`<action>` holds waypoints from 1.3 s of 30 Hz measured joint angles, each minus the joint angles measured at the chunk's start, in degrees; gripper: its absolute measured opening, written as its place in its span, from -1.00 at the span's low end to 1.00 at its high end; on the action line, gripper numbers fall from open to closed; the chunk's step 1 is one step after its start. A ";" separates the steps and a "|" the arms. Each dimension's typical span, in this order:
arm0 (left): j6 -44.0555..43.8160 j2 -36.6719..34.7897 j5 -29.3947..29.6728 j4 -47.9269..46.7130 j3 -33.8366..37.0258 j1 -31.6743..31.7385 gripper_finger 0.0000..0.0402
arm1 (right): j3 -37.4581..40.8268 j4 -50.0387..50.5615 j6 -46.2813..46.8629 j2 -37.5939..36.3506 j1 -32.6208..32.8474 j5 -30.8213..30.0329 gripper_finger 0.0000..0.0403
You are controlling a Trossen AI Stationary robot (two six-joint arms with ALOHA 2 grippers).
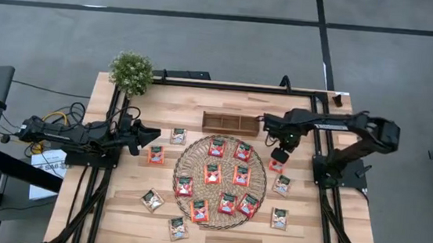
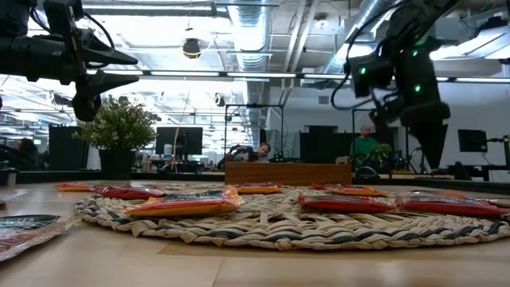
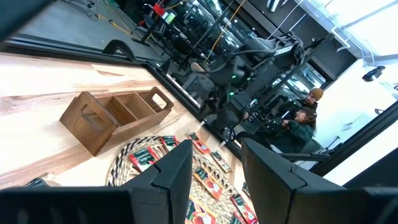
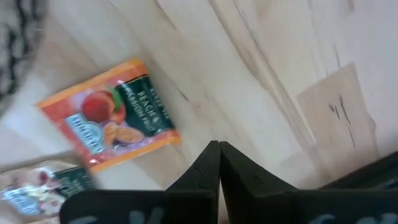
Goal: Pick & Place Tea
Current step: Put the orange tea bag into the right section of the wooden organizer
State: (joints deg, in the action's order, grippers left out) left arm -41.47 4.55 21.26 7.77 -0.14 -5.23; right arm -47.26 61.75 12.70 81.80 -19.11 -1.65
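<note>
Pincers: right pincer point(image 4: 219, 163), fingers together, empty, is hovering just beside red-orange sachet point(image 4: 111, 114); left pincer point(image 3: 214, 177), apart, is waiting farther off.

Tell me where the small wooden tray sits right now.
In the high view the wooden tray sits on the table's far side, just beyond the round straw mat, left of the right arm's shut tool and right of the potted plant.

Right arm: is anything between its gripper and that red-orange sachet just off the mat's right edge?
Nothing visible. The right gripper hangs above bare table with its fingers shut and empty, and the red-orange sachet lies flat just beside it, uncovered. Another sachet lies next to that one without overlapping it.
</note>
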 joint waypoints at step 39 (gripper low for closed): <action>0.72 -0.02 0.00 -0.07 0.00 0.02 -0.35 | -0.82 -7.17 0.16 17.05 7.50 2.10 0.03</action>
State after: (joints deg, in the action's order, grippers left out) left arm -40.75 4.54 21.26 7.70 -0.14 -5.21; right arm -48.08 54.58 12.86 98.85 -11.61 0.45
